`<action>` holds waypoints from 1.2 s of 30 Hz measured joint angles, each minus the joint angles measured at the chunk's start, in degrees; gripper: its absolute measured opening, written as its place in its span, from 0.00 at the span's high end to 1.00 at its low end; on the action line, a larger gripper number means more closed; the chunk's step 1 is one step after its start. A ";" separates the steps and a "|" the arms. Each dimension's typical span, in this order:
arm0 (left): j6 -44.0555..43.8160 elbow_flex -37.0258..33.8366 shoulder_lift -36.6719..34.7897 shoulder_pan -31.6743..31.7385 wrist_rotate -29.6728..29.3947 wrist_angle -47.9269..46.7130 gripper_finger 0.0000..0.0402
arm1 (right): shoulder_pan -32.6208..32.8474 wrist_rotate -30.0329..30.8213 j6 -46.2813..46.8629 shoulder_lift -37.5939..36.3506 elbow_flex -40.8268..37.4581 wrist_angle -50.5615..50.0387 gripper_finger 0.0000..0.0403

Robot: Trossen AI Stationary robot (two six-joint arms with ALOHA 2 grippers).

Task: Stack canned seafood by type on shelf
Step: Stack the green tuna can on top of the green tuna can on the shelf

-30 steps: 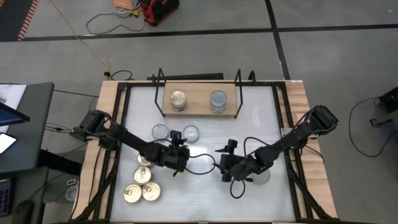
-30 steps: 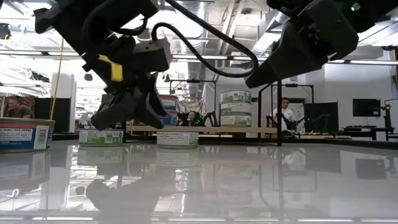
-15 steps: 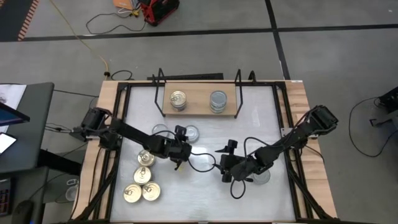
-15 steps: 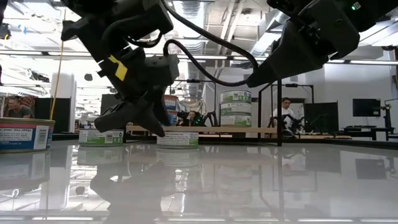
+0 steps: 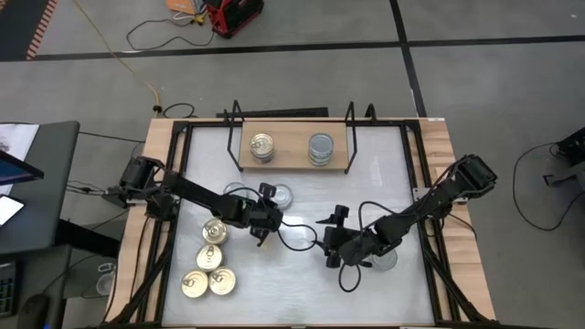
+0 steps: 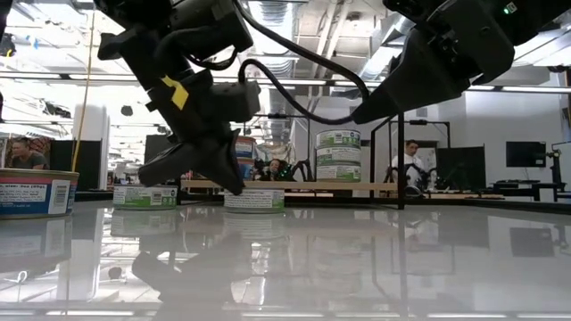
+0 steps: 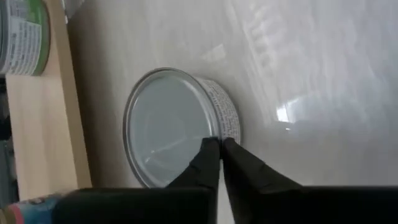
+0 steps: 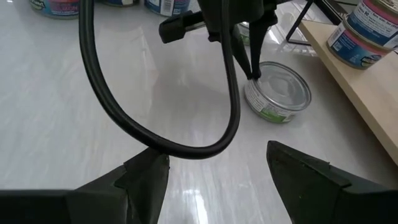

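1. Since a second ago the left gripper (image 5: 263, 226) has travelled from near the gold-lidded tins toward the shelf, and its fingers (image 7: 208, 163), then spread, are now pinched together.
2. Seen from the left wrist, the closed tips sit on the rim of a silver-lidded tin (image 7: 177, 124), at the edge of its lid; whether they grip it or merely touch it I cannot tell.
3. That tin (image 5: 281, 196) lies flat on the white tabletop (image 5: 384, 174), just beyond the left gripper on the shelf side, with a second silver-lidded tin (image 5: 236, 193) close beside it.
4. The shelf (image 5: 291, 153) stands farther out past this tin, a light-wood board in a black wire frame; a gold-lidded stack (image 5: 262, 146) and a silver-lidded stack (image 5: 321, 148) stand on it, apart from each other.
5. Behind the left gripper, toward the table's near edge, sit four gold-lidded tins (image 5: 209, 270) in a loose cluster.
6. Bare tabletop lies between the left gripper and the shelf's front edge, apart from the two silver tins, and also between the two grippers.
7. The right gripper (image 5: 334, 260) has not shifted; it hangs low over the middle of the table with its jaws spread wide and nothing between them, and another tin (image 5: 384, 259) sits just beside its arm.
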 joint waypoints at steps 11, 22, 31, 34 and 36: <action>-11.21 0.04 -0.04 -0.15 2.10 -1.12 1.00 | -0.02 0.17 -0.02 -0.03 0.01 0.34 0.27; -17.02 -0.25 0.28 -2.66 7.32 -2.53 1.00 | 0.00 0.15 -0.20 -0.09 0.03 0.31 0.27; -19.89 -0.15 0.17 -2.80 9.96 -1.19 1.00 | -0.02 0.13 0.10 -0.09 0.03 0.75 0.27; -22.20 -0.15 -0.48 -3.26 12.83 -2.69 1.00 | -0.13 -0.85 2.80 0.24 0.03 0.65 0.27; -23.62 -0.15 -1.35 -4.00 13.99 -3.25 1.00 | -0.63 -1.84 3.26 0.38 -0.10 0.37 0.27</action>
